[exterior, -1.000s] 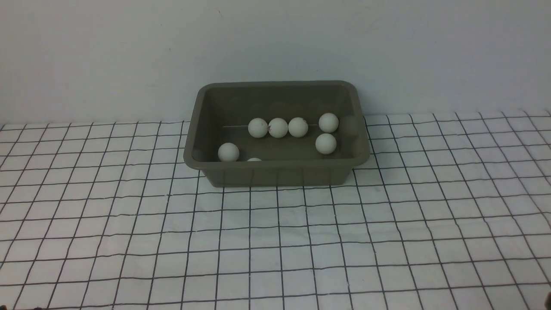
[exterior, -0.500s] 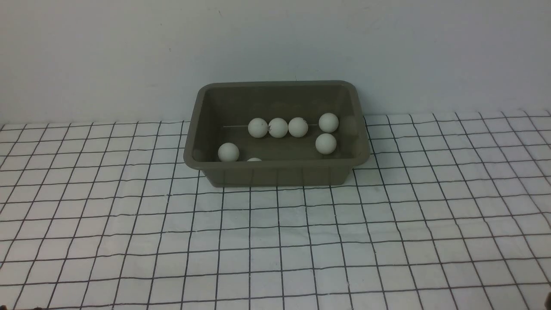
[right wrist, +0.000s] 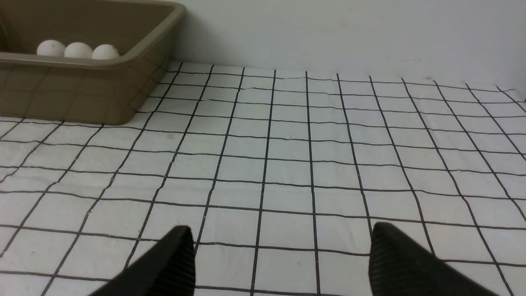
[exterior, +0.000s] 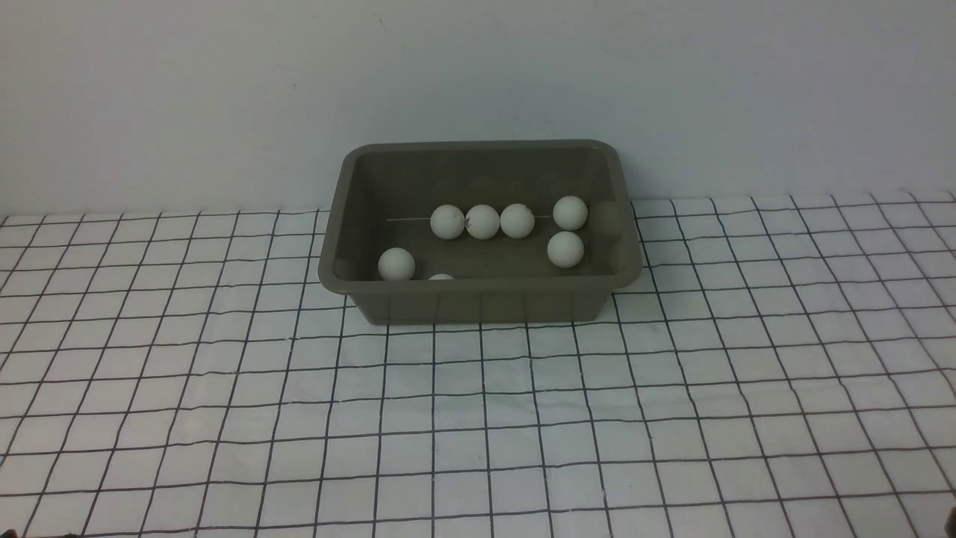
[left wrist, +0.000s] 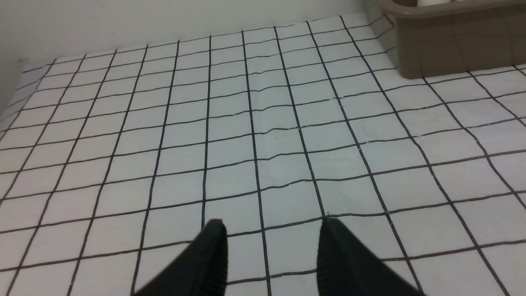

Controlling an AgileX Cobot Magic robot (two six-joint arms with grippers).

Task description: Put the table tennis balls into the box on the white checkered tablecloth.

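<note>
Right gripper hangs low over the white checkered tablecloth with its two dark fingers spread wide and nothing between them, only bare squares of cloth. Left gripper hovers low over the same cloth too; its fingers stand apart with a narrower gap, and they also hold nothing. Well ahead of the right gripper, off toward the left arm's side, sits the box, its near wall resting on the cloth, with three white balls peeking over the rim. From the left gripper the box lies well ahead and off toward the right arm's side. The front view shows the box standing at the far edge of the cloth by the wall, midway between the two arms, with all seven table tennis balls inside it: three touching in a row, two more near the right-hand wall, one by the left-hand wall, and one half hidden behind the near wall.
</note>
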